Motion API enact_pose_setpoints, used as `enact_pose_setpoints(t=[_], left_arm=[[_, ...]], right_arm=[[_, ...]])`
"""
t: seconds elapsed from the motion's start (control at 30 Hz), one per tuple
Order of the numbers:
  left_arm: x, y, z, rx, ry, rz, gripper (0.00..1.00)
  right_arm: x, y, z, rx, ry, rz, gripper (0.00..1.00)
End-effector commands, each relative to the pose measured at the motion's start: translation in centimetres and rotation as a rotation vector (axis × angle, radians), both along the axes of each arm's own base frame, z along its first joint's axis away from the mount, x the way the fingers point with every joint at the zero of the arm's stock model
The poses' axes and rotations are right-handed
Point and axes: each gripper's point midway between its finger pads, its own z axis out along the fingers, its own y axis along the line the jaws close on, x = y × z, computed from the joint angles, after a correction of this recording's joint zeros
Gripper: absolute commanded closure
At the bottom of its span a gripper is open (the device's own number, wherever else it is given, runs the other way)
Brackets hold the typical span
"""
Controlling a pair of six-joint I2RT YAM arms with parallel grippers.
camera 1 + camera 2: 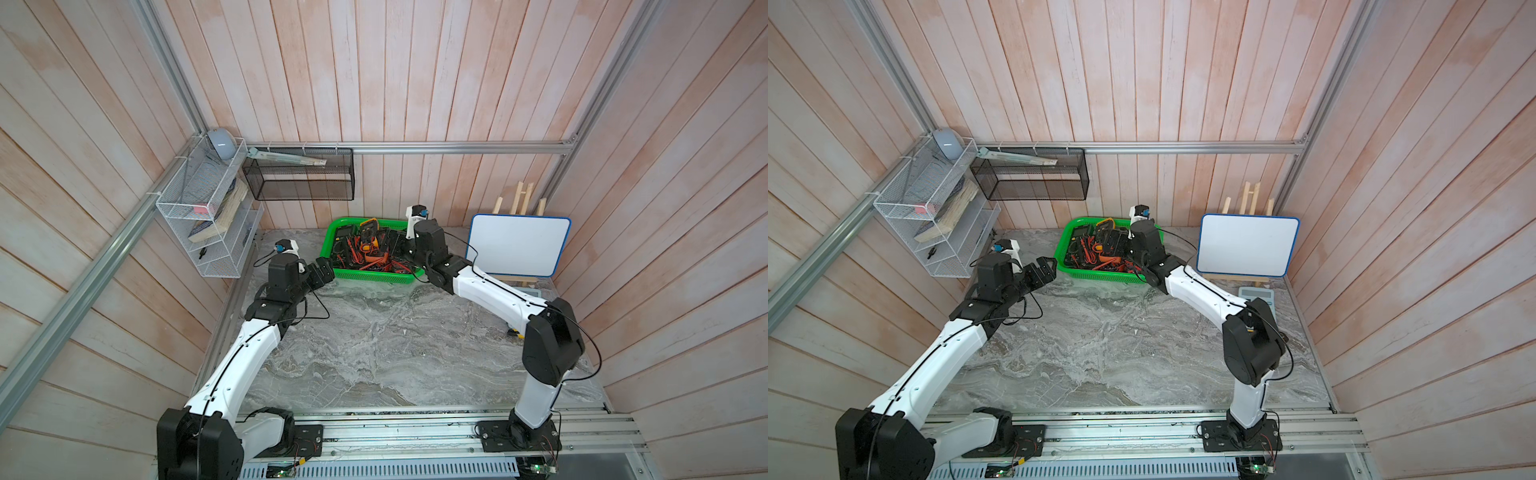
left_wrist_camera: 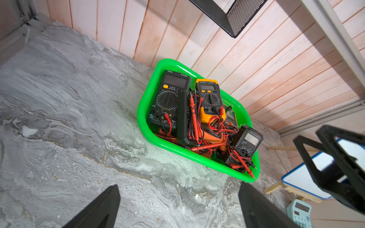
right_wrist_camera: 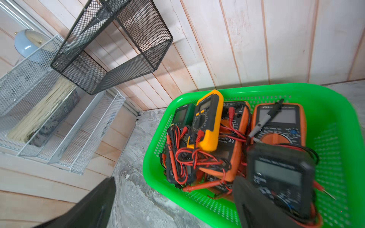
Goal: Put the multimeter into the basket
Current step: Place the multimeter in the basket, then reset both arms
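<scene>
1. The right gripper (image 3: 174, 181) is hanging over the near right corner of the bright green perforated plastic basket (image 3: 256, 88). Its jaws are standing wide and gripping nothing. The left gripper (image 2: 178, 185) is also standing wide and empty, just beside the basket's near left corner.
2. The blurred black multimeter with a grey display (image 3: 280, 177) is lying tilted on the pile of other meters inside the basket. It is sitting close to one black finger (image 3: 252, 203), but I cannot tell whether they are touching. It is probably the task's own meter, since none is showing on the grey marble-patterned tabletop (image 1: 374, 353).
3. Perched like that, it is risking a slide toward the rim if the finger brushes it in pulling away.
4. The tangled red and black test leads (image 3: 189, 158) are looping near that finger. A snagged lead could be dragging a meter out or tugging the light basket along.
5. The left gripper, being so near the basket wall, is risking a nudge if it swings inward.
</scene>
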Motion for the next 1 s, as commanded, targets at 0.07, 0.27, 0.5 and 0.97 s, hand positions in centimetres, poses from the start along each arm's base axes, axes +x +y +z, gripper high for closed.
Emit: enact_pose_setpoints(t=[0.07,0.27,0.5,0.97], left_arm=[[0.1,2.2,4.0,0.151,-0.168,0.069,0.0],[-0.1,3.2,5.1,0.323,-0.341,0.088,0.0],[-1.2,5.0,2.0,0.538,-0.457,0.143,0.0],[-0.6,9.5,-4.9,0.442,-0.461,0.223,0.0]], right_arm=[[-1.9,-4.7,1.8,-0.017,-0.132,-0.044,0.02],[-4.1,-12.1,-0.3,-0.037,-0.174,-0.098,0.02],[-5.1,-21.2,-3.6,-0.155,-0.193,-0.312,0.02],[-5.7,-35.3,-7.9,-0.364,-0.231,-0.726,0.02]])
